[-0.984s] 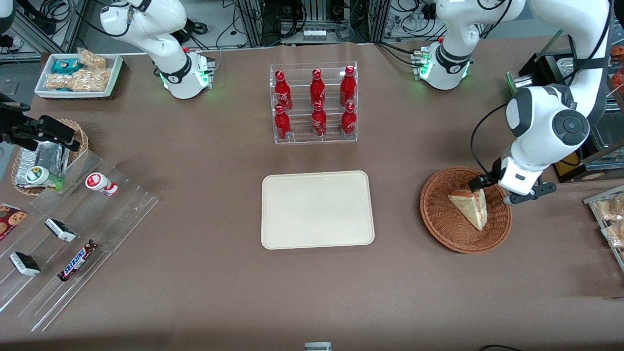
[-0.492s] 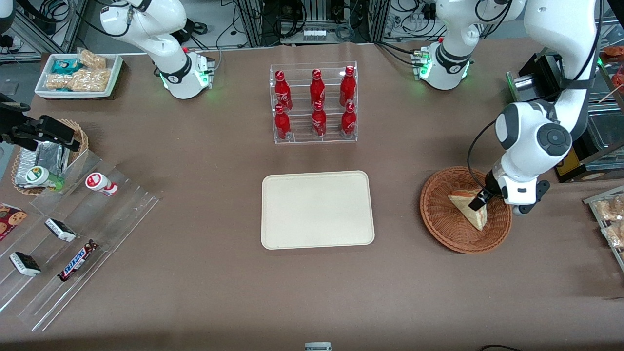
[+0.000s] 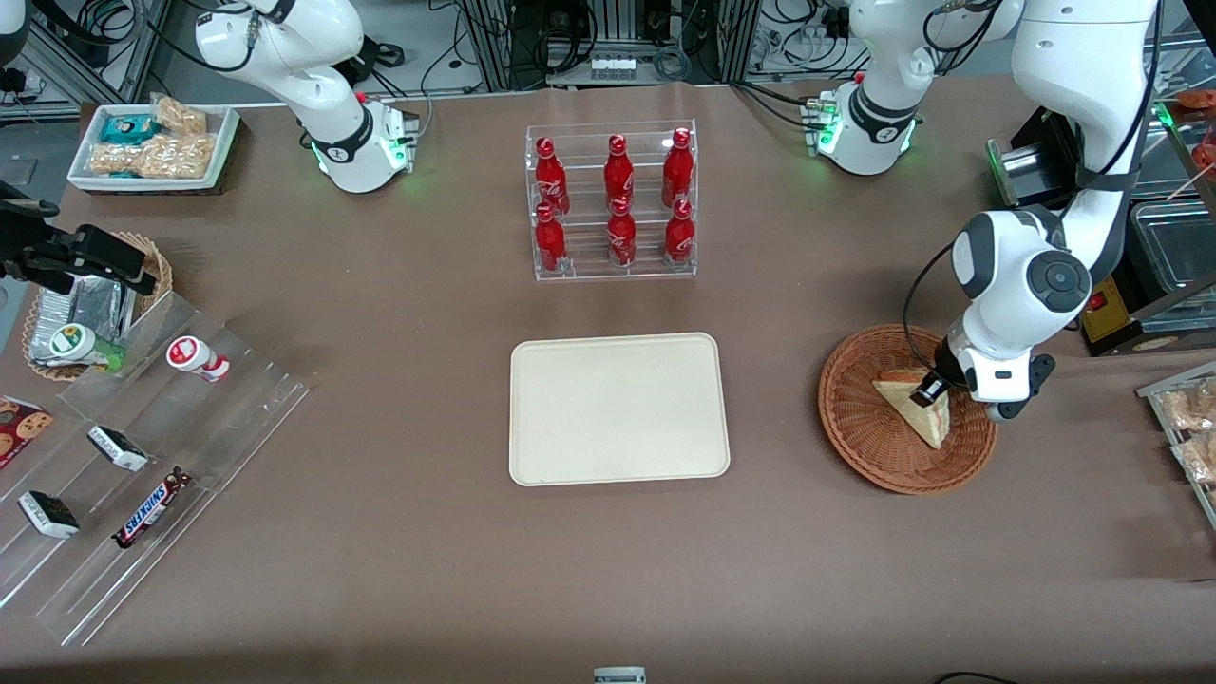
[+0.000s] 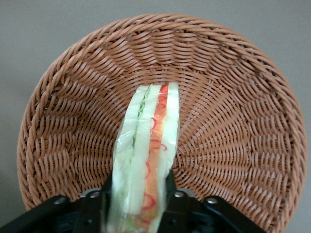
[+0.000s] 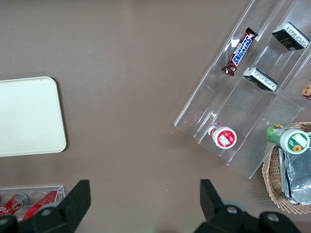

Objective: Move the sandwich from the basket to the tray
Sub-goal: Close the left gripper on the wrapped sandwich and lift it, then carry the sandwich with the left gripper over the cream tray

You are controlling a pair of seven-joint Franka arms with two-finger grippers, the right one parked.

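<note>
The sandwich (image 3: 926,425) lies in the round reddish-brown basket (image 3: 855,446) toward the working arm's end of the table. In the left wrist view the sandwich (image 4: 148,141) stands on edge with its red-orange and green filling stripe showing, on the woven basket (image 4: 233,97). My left gripper (image 3: 929,388) is down in the basket, closing, with one black finger (image 4: 171,187) on each side of the sandwich's wide end, close against the bread. The gripper (image 4: 137,196) has not lifted it. The cream-beige tray (image 3: 617,408) sits at the table's middle and holds nothing.
A clear rack of red bottles (image 3: 613,204) stands farther from the front camera than the tray. A clear stepped shelf with snack bars (image 3: 142,446), a tan basket (image 3: 95,304) and a white bin (image 3: 152,142) lie toward the parked arm's end. Packaged snacks (image 3: 1187,427) sit beside the basket.
My left gripper has come down over the sandwich, so its fingers now straddle the wide end. The sandwich has stayed where it was.
</note>
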